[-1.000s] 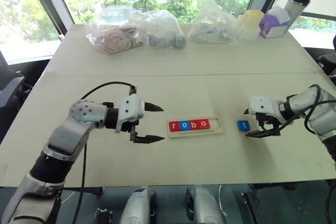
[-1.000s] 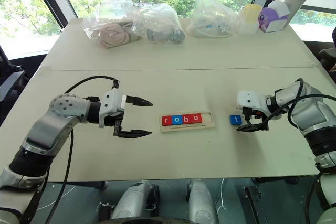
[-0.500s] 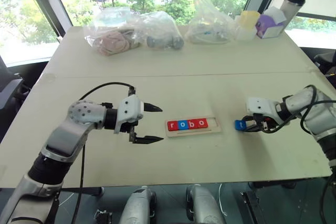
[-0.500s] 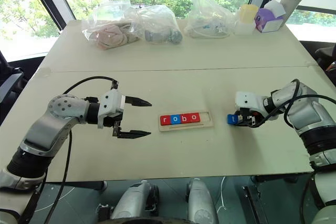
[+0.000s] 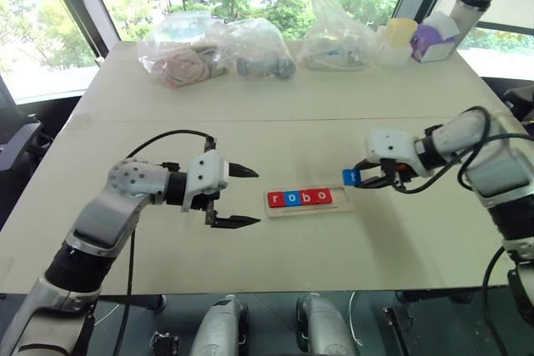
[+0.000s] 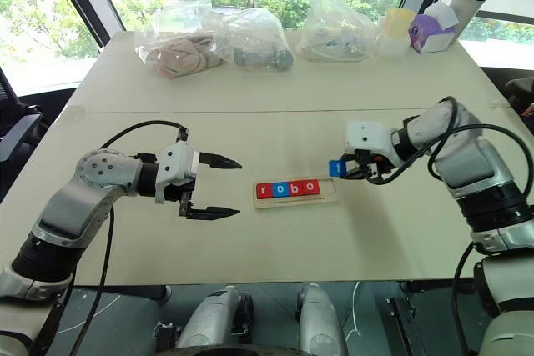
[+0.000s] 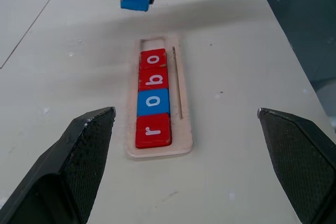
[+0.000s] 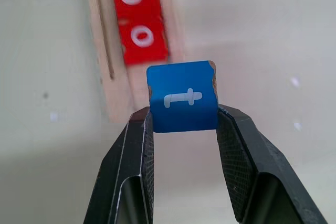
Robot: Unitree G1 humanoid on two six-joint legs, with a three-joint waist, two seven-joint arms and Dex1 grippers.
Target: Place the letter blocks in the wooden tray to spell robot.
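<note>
The pale wooden tray (image 5: 345,204) lies mid-table holding letter blocks (image 5: 299,198) that read r, o, b, o: red, blue, red, red. Its right end slot is bare. My right gripper (image 5: 359,178) is shut on the blue t block (image 8: 182,97), held in the air just above and right of the tray's right end. In the left wrist view the t block (image 7: 134,0) hangs beyond the tray (image 7: 183,129). My left gripper (image 5: 242,197) stands open to the left of the tray, with nothing between its fingers.
Along the far side of the table sit clear plastic bags (image 5: 217,50) with items inside, a yellow cup (image 5: 401,31), a purple box (image 5: 432,39) and a tall tumbler (image 5: 469,9). A seam (image 5: 292,119) crosses the table behind the tray.
My right gripper closed on the blue t block on the table, lifted it and carried it left toward the tray's right end. The left gripper stayed put.
</note>
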